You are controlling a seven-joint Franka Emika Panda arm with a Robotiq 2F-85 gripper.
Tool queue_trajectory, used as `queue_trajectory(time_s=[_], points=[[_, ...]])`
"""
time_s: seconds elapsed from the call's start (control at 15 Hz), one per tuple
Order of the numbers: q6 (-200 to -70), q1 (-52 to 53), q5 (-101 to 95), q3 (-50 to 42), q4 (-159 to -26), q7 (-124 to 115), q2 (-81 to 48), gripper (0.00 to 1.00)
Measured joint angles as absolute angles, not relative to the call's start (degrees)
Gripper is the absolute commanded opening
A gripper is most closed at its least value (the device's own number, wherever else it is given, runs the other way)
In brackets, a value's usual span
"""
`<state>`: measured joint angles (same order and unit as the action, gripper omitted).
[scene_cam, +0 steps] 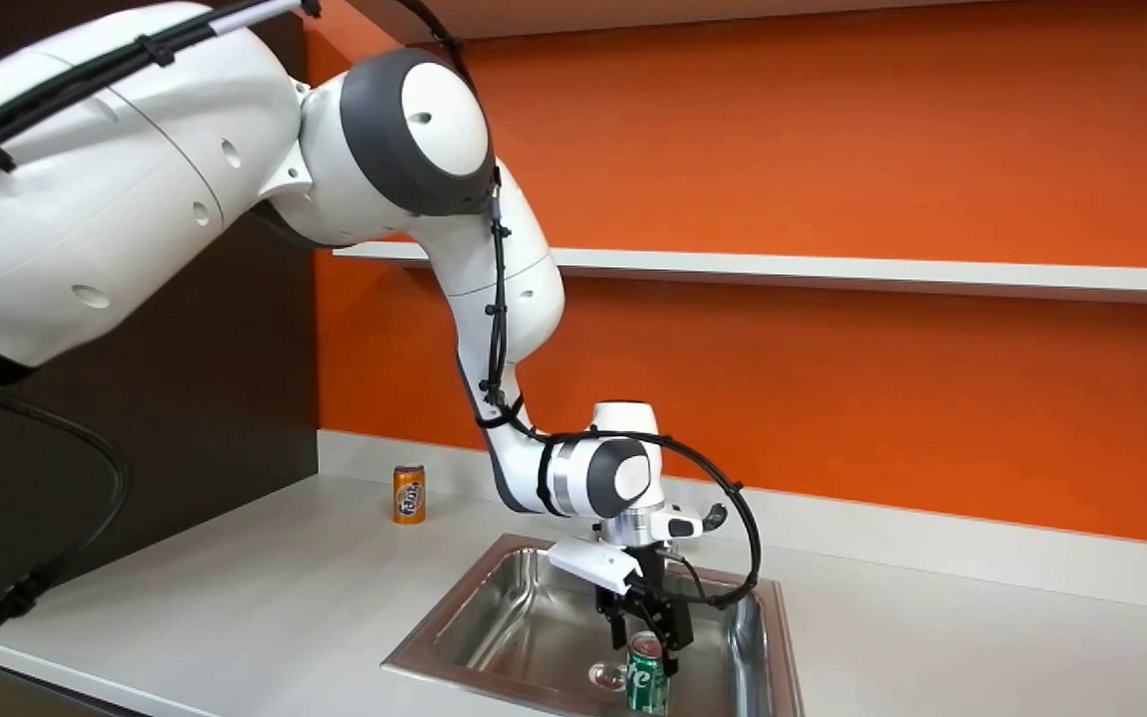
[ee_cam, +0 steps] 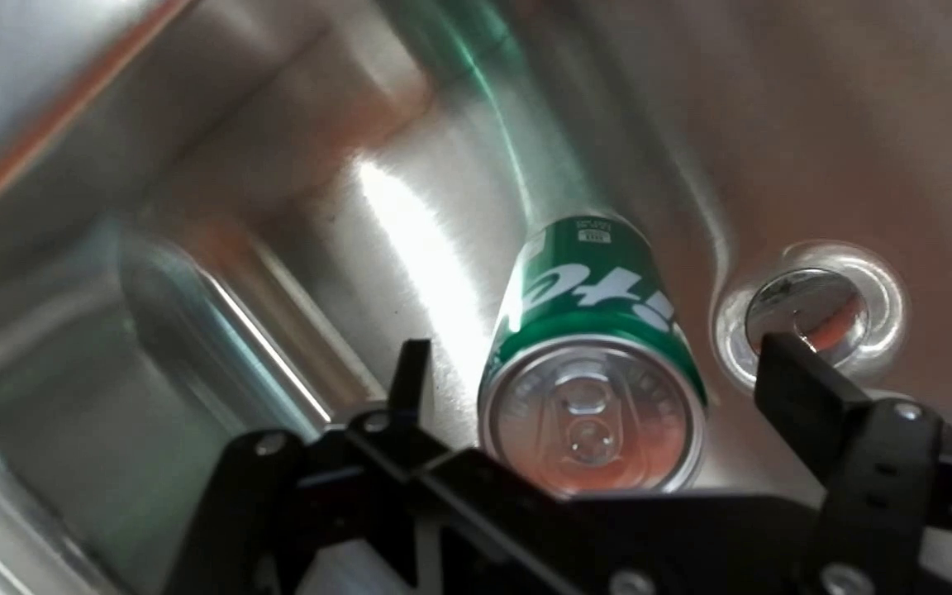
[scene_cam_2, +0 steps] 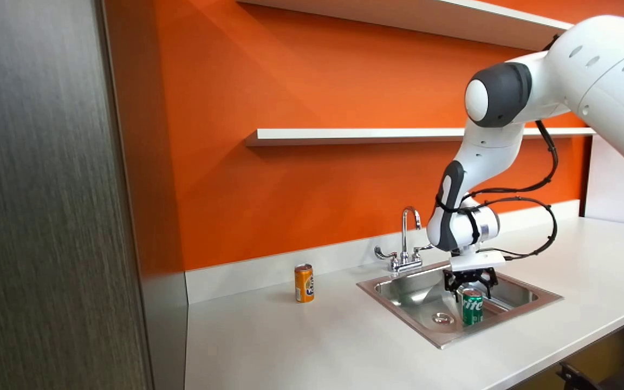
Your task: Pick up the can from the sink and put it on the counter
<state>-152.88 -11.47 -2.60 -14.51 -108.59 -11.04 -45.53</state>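
Now, over the sink (scene_cam: 549, 629), the gripper (ee_cam: 595, 351) hangs wide, holding nothing; the can (scene_cam_2: 472, 309) stands upright inside the sink, mostly below, its top showing between the jaws, so straight down seems the way.

Your black two-fingered claw (ee_cam: 596, 368) looks matt; the silvery rectangular steel sink (scene_cam: 554, 627) shines, the green cylindrical metal can (ee_cam: 587, 330) is glossy, the broad pale-grey counter (scene_cam_2: 301, 346) smooth, the tall dark flat panel (scene_cam_2: 52, 206) streaked like wood.
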Motion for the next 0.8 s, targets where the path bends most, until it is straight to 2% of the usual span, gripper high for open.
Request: queue_trajectory(time_s=[0.4,0.47,0.53,0.6,0.8], points=[[-152.9,-11.5,-2.6,-14.5,-107.3,-11.0,-46.9,0.98],[-152.9,-11.5,-2.6,-14.5,-107.1,-11.0,-47.1,0.74],[-152.9,-11.5,-2.6,-14.5,-107.0,-11.0,-47.2,0.74],[-152.9,-11.5,-2.6,-14.5,-106.9,-11.0,-47.4,0.69],[-152.8,-11.5,-2.6,-14.5,-106.4,-11.0,-47.8,0.43]])
